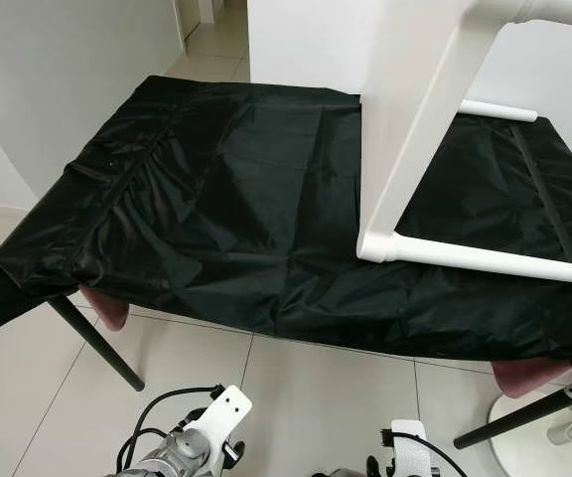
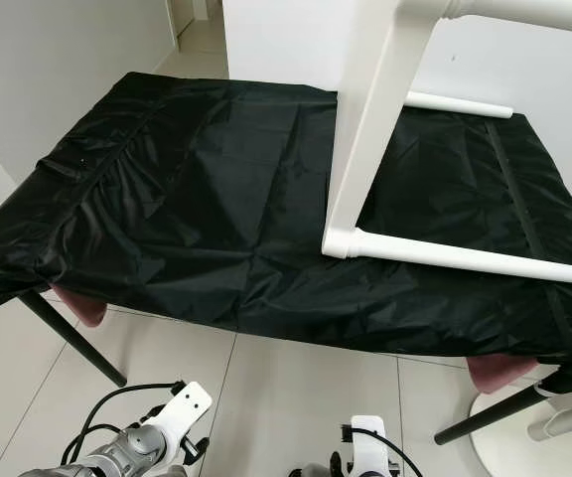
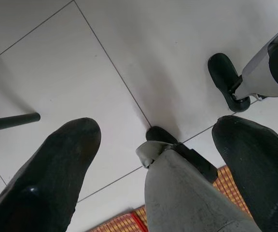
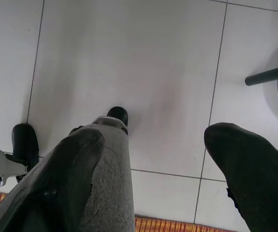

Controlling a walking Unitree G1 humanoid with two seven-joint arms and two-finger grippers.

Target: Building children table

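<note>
A white children's table (image 1: 420, 119) stands tipped on its side on a big table draped in black cloth (image 1: 236, 209), at the right half. Its flat top rises edge-on and leans to the upper right. One white round leg (image 1: 495, 260) lies along the cloth toward the right, and another leg (image 1: 500, 110) shows behind. Both my arms hang low in front of the big table, with the left wrist (image 1: 207, 432) and right wrist (image 1: 410, 452) at the bottom edge. My left gripper (image 3: 156, 128) and right gripper (image 4: 156, 135) point at the tiled floor, both open and holding nothing.
The draped table has thin black legs (image 1: 97, 343) and pink chairs (image 1: 107, 308) showing under the cloth. A white round base (image 1: 544, 442) stands on the floor at the right. White walls close in left and behind. A striped orange mat (image 3: 119, 223) lies by my feet.
</note>
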